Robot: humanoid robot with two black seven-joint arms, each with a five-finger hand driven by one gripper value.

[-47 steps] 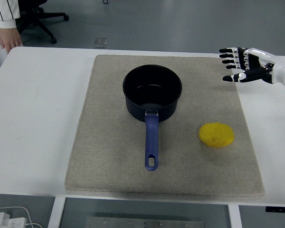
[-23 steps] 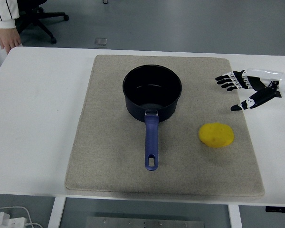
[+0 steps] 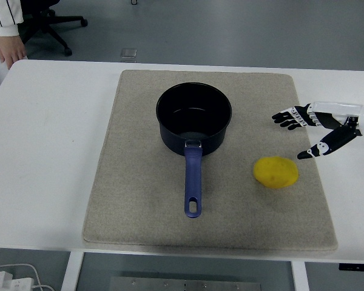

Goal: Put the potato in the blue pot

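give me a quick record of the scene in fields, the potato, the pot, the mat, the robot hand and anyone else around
potato: yellow, lying on the mat, right of the pot handle, untouched
blue pot: upright on the mat, empty, handle pointing toward the near edge
mat: beige, flat on the white table
right hand: above the mat's right edge, beyond the potato, fingers spread, holding nothing
left hand: not in view
person: a sleeve and hand at the far left corner
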